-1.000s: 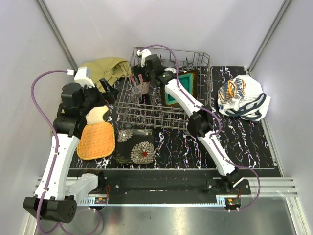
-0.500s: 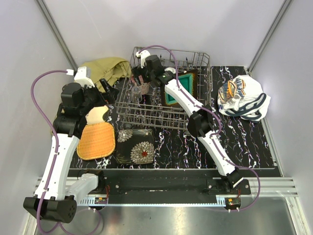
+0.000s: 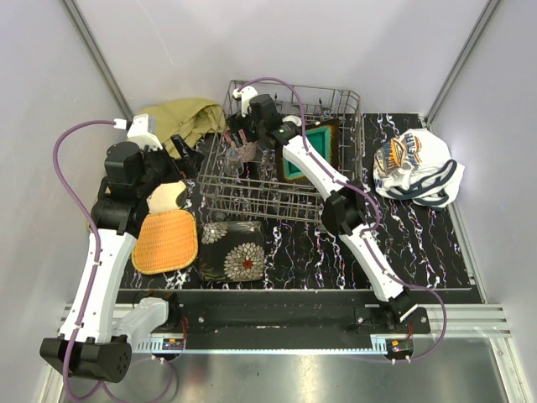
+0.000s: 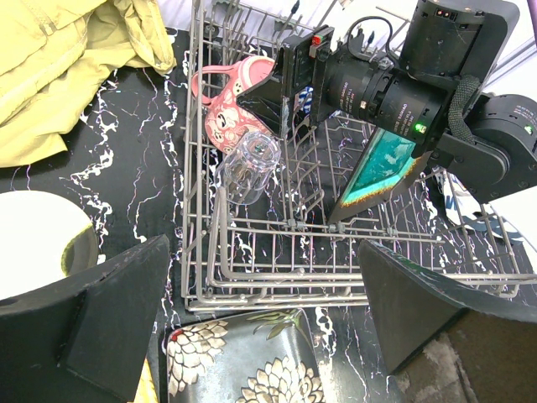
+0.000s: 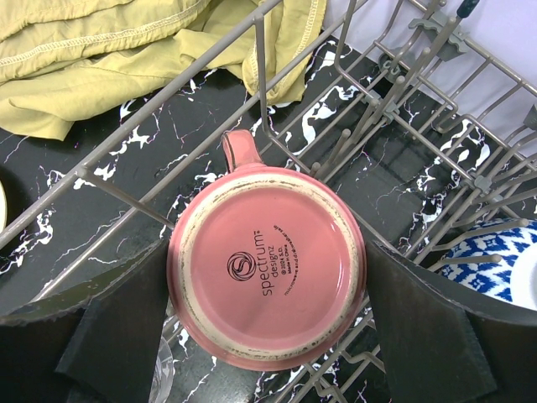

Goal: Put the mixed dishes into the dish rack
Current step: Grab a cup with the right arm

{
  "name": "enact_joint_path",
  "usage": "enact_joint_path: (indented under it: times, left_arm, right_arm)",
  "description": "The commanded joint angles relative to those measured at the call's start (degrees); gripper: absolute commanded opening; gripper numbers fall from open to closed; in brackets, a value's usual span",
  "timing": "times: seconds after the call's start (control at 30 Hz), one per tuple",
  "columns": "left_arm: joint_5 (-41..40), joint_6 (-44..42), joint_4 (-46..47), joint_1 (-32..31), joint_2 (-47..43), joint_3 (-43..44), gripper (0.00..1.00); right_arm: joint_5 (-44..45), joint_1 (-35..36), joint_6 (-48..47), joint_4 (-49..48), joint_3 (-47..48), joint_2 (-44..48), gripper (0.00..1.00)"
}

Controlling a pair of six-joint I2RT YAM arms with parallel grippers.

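**Status:** loading is partly complete. 4 items, including a blue-and-white bowl, are inside the rack [image 3: 268, 208], in the upper centre of the top view.
- The teal plate [image 3: 317, 143] stands on edge between the tines.
- The glass [image 4: 250, 164] sits at the rack's left end. Its orientation cannot be told.
- The cup [image 5: 260, 290] sits base-up, just above the glass in the left wrist view.

**Right gripper** [image 5: 265, 252]**:** it reaches into the rack's upper left corner. Its jaws stand wide, and both fingers [image 5: 101, 336] appear to touch the cup wall. The cup is therefore judged gripped and not yet released.

**Left gripper** [image 4: 264, 277]**:** it hovers left of the rack with its jaws fully apart, holding nothing.

**Not yet loaded:** these items lie at the lower left of the top view.
- The cream plate [image 3: 168, 195].
- The orange plate [image 3: 165, 241], which overlaps the cream plate's lower edge.
- The floral plates [image 3: 232, 250], just below the rack.

No red bowl is visible.

**Judged remaining work:** release the cup, then load these plates.
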State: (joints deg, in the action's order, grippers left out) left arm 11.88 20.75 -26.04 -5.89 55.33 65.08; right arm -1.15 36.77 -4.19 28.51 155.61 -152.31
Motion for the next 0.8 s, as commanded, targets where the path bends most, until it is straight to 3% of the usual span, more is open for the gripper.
enact_joint_path:
  times: [0.0,0.33,0.43,0.77]
  left_arm:
    - [0.6,-0.9,2.4,0.3,-0.5,0.0,0.99]
    - [0.5,-1.0,2.3,0.3,-0.8,0.0,0.99]
    - [0.5,-1.0,2.3,0.3,-0.8,0.1,0.99]
    - [0.6,-1.0,2.2,0.3,-0.8,0.3,0.99]
  right_arm:
    - [-1.3,0.5,-0.3,7.8,-1.5,0.6,0.64]
    - [-0.9,0.5,-0.6,4.6,-1.5,6.0,0.62]
    - [-0.6,0.5,-0.9,4.4,-1.5,7.0,0.52]
    - [-0.8,0.5,-0.7,3.4,-0.6,8.8,0.52]
